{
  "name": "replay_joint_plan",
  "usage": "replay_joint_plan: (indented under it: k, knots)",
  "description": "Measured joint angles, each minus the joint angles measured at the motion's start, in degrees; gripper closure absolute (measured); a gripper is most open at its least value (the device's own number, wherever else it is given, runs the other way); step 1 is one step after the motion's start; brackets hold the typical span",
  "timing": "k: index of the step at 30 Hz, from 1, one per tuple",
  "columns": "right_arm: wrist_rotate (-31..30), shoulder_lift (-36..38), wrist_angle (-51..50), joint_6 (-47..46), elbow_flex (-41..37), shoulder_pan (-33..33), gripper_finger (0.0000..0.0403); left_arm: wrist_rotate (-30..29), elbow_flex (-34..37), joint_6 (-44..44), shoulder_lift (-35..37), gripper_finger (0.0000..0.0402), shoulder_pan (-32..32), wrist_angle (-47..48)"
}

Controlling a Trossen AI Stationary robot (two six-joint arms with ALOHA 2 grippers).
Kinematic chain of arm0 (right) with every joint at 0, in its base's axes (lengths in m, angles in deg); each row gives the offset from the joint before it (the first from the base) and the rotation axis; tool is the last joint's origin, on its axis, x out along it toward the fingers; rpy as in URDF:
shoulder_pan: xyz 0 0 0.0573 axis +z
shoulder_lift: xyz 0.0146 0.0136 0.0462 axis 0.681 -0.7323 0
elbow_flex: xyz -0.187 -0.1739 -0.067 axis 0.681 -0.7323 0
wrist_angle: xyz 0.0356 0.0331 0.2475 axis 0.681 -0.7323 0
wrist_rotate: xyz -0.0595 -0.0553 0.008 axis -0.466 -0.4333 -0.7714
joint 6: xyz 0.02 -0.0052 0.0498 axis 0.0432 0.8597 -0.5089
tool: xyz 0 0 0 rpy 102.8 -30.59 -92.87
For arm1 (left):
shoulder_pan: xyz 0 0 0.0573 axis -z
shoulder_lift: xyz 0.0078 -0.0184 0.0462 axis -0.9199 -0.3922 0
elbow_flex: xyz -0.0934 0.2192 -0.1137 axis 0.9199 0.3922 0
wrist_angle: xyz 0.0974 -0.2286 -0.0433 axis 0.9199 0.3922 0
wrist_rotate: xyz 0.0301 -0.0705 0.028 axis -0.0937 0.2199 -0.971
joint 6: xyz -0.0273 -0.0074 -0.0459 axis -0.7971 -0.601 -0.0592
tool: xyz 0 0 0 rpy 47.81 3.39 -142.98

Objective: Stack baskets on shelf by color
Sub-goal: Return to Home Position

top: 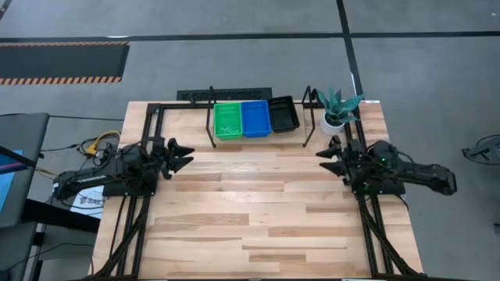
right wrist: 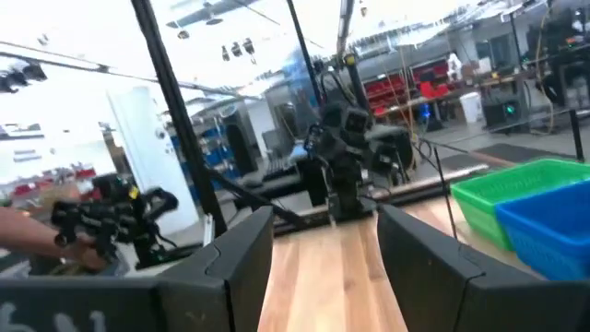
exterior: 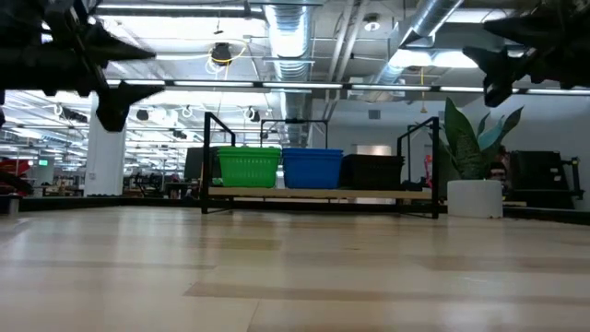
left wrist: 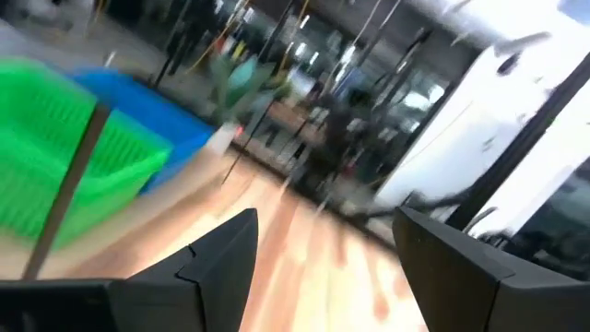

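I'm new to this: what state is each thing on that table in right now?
Left end effector: open, empty, raised above the table.
Right end effector: open, empty, raised above the table.
Shelf: upright, filled across its width.
Green baskets: on the shelf, left end.
Blue baskets: on the shelf, middle.
Black baskets: on the shelf, right end, slightly askew.
Potted plant: upright beside the shelf.

On the low black tube-frame shelf [top: 212, 125], beyond both grippers, the green mesh basket stack [top: 228, 120] sits nearest the left gripper [top: 191, 155]. The blue mesh basket stack [top: 255, 118] is in the middle, and the black mesh basket stack [top: 283, 114] is nearest the right gripper [top: 320, 160], beside the white potted plant [top: 334, 119].
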Motion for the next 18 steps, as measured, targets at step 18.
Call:
replay_joint_plan:
  k: [18]
  knots:
    - [-7.19,-0.29,-10.52,4.20,-1.90,4.08,0.0178,-5.22,0.04,9.26,0.11,0.0162,-1.84,3.65]
